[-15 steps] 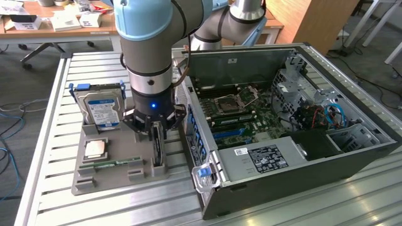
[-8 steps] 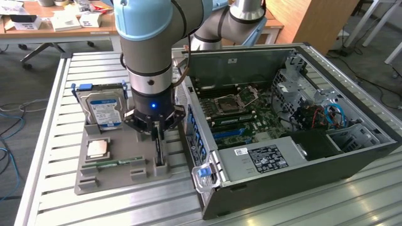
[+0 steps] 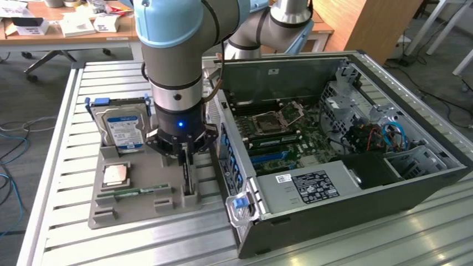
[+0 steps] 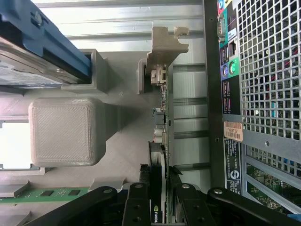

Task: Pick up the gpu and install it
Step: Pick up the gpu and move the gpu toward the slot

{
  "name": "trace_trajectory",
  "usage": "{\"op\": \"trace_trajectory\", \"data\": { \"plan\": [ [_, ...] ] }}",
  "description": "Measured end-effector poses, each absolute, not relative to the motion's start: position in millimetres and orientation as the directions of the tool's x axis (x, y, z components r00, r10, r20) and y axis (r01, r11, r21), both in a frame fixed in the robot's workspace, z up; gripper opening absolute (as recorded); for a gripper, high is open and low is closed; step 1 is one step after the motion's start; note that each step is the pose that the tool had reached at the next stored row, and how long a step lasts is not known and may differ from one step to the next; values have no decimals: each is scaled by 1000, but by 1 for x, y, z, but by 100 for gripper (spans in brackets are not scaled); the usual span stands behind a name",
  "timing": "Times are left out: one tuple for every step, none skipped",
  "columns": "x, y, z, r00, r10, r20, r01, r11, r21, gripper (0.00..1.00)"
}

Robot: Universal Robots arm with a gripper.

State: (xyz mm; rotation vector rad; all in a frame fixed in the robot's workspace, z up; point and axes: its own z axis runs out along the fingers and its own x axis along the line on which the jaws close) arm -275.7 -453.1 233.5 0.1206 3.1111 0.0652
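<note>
The gpu (image 3: 188,178) (image 4: 161,122) is a thin dark card standing on its edge in a slot of the grey tray (image 3: 111,215), on the side nearest the open computer case (image 3: 333,138). In the wrist view it is seen edge-on, with its silver bracket (image 4: 163,52) at the far end. The arm drops straight down from the top of the exterior view, wrist vertical, a blue light glowing on it. The gripper (image 3: 183,159) (image 4: 161,182) sits low over the card, its black fingers (image 4: 141,200) pressed to both faces. A small white logo shows on the card by the fingers. The hard drive (image 3: 122,130) has a blue label, the case's rear an orange sticker (image 4: 233,132); neither is legible
</note>
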Motion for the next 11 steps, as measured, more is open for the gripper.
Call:
{"op": "trace_trajectory", "data": {
  "plan": [
    [-276, -453, 234, -997, 78, -26, 77, 996, 43, 27],
    [-276, -453, 234, -997, 78, -26, 77, 996, 43, 27],
    [-276, -453, 234, -997, 78, -26, 77, 996, 43, 27],
    [-276, -453, 234, -997, 78, -26, 77, 996, 43, 27],
    [-276, -453, 234, -997, 78, -26, 77, 996, 43, 27],
    [-276, -453, 234, -997, 78, -26, 77, 996, 43, 27],
    [-276, -453, 233, -997, 78, -26, 77, 996, 43, 27],
    [-276, -453, 233, -997, 75, -26, 74, 996, 43, 27],
    [-276, -453, 233, -997, 70, -26, 68, 997, 43, 27],
    [-276, -453, 233, -998, 65, -26, 64, 997, 43, 27],
    [-276, -453, 233, -998, 61, -26, 60, 997, 43, 27]
  ]
}}
